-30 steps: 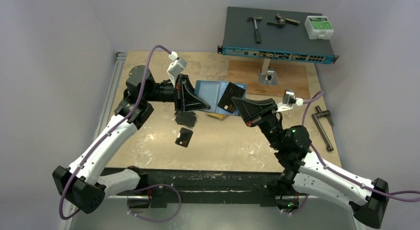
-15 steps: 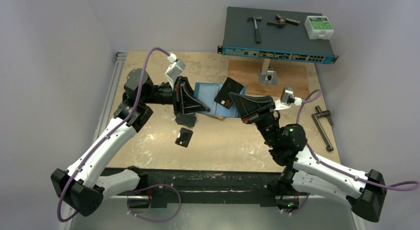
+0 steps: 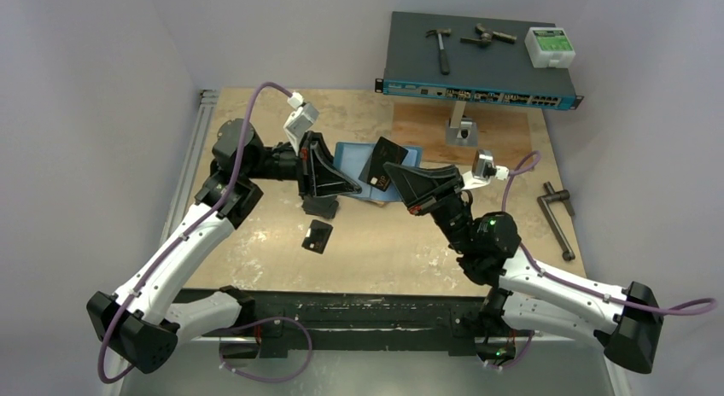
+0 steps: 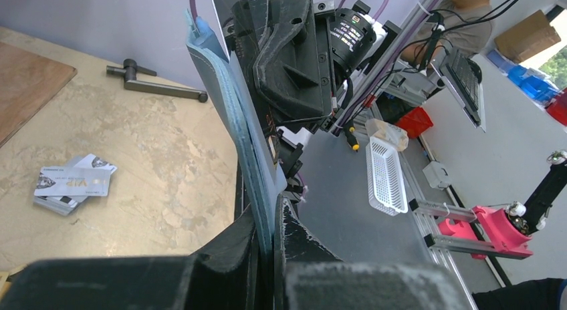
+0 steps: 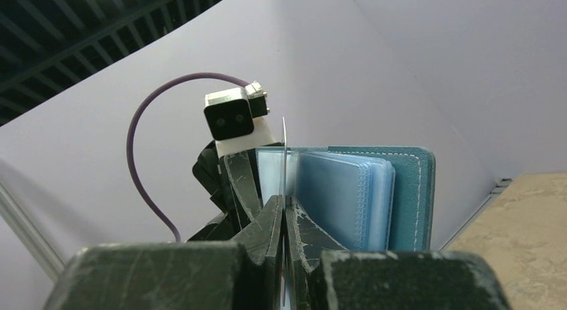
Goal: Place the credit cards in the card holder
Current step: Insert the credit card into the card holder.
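Observation:
My left gripper point(image 3: 331, 179) is shut on the edge of the teal-blue card holder point(image 3: 352, 160) and holds it open and upright above the table. In the left wrist view the card holder point(image 4: 231, 116) is edge-on between my fingers. My right gripper point(image 3: 399, 181) is shut on a black credit card point(image 3: 381, 162), whose far end is at the holder's pale inner pockets point(image 5: 348, 196). In the right wrist view the card point(image 5: 284, 156) shows edge-on. Two black card stacks point(image 3: 320, 206) point(image 3: 317, 237) lie on the table below the left gripper. Silver-white cards point(image 4: 70, 183) lie on the table.
A network switch point(image 3: 478, 67) on a stand at the back carries a hammer and small tools. A wooden board point(image 3: 423, 127) lies beneath it. A metal crank handle point(image 3: 557, 221) lies at the right edge. The table's front rail point(image 3: 359, 311) is between the arm bases.
My right gripper has moved left with the black card, bringing it up to the card holder. My left gripper has barely moved.

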